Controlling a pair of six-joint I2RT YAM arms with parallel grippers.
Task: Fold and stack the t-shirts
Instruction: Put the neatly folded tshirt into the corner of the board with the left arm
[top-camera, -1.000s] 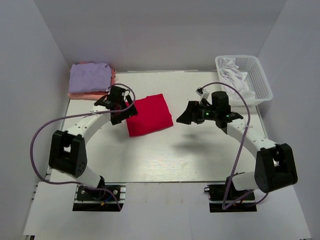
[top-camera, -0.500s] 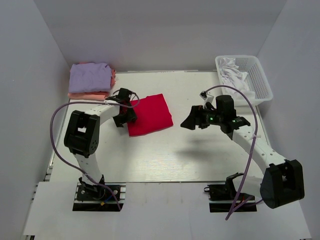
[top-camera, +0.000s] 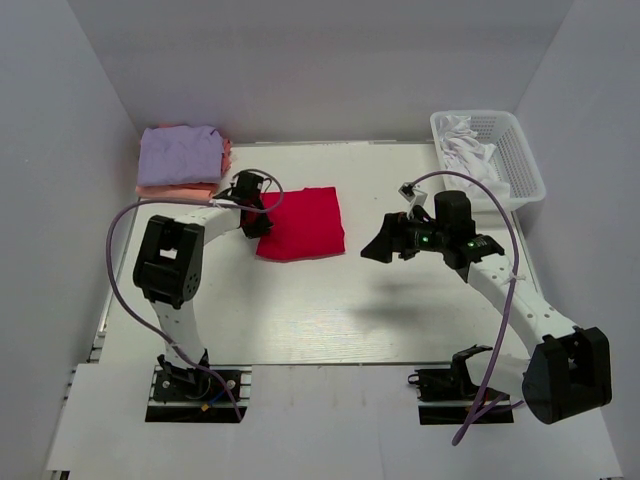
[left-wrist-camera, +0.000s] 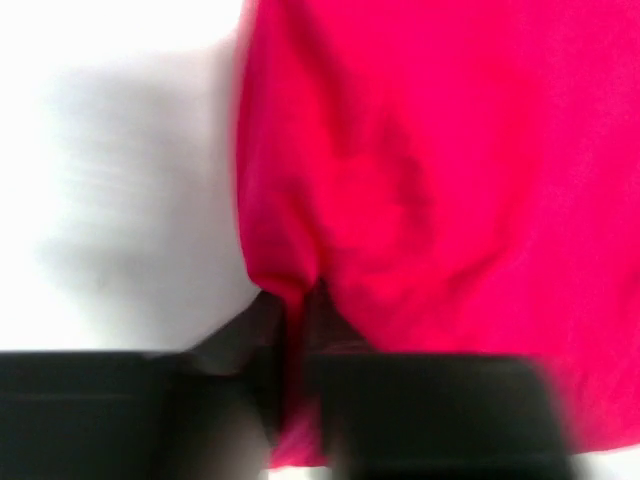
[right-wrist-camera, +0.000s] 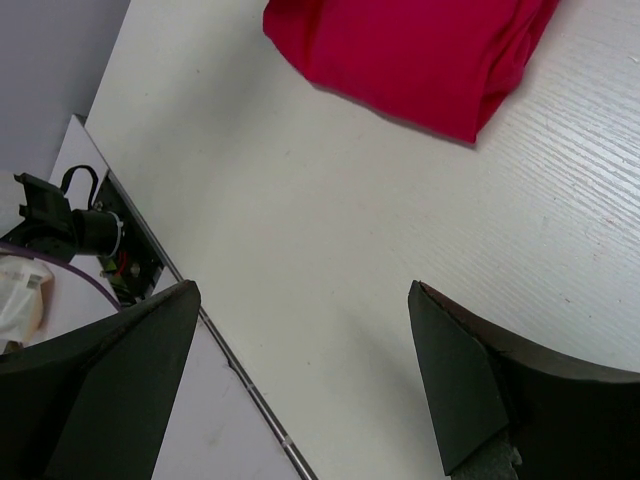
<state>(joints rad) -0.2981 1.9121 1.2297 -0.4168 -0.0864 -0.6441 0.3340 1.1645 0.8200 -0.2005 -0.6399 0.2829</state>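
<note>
Three t-shirts, two grippers.
Left gripper (top-camera: 262, 212) pinches one folded bright red cotton t-shirt (top-camera: 302, 223); right gripper (top-camera: 372, 243) hangs open; lavender t-shirt (top-camera: 180, 153) tops salmon-pink t-shirt (top-camera: 175, 189).

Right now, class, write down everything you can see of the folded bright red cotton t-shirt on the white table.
The bright red t-shirt is soft, plain cloth folded into a rough rectangle, lying flat on the white table left of centre, slightly skewed. Its folded edges look thick and rounded. The left gripper pinches a raised ridge of cloth at its left edge, seen from above; nothing else touches it.
</note>
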